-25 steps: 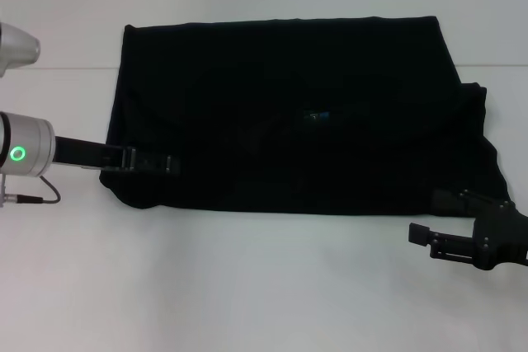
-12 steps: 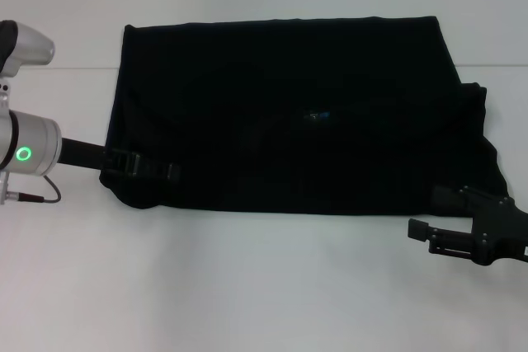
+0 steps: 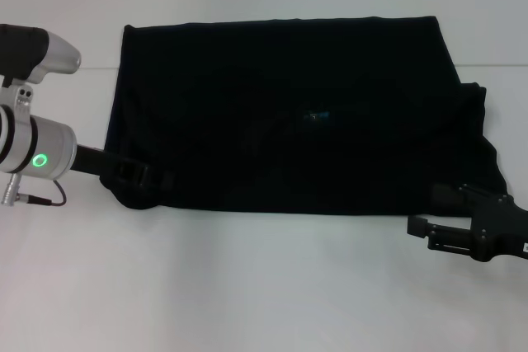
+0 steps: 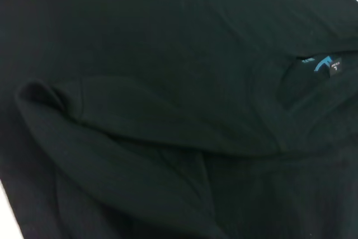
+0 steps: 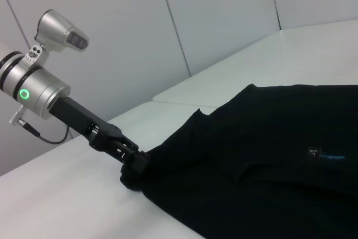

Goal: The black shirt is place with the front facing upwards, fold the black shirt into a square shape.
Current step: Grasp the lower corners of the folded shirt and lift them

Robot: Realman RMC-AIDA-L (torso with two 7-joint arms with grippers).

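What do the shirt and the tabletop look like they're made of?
Black shirt: soft matte knit cloth, probably cotton; it drapes and creases in rounded folds and shows no shine. Table: smooth hard white surface, likely laminate or painted board, with a faint sheen; the exact material is unclear.

Even, bright light fills my head view; the white desk [image 3: 264, 286] glows without glare. My black shirt [image 3: 289, 113] swallows detail, its folds barely readable. Soft shadows hug its edges.
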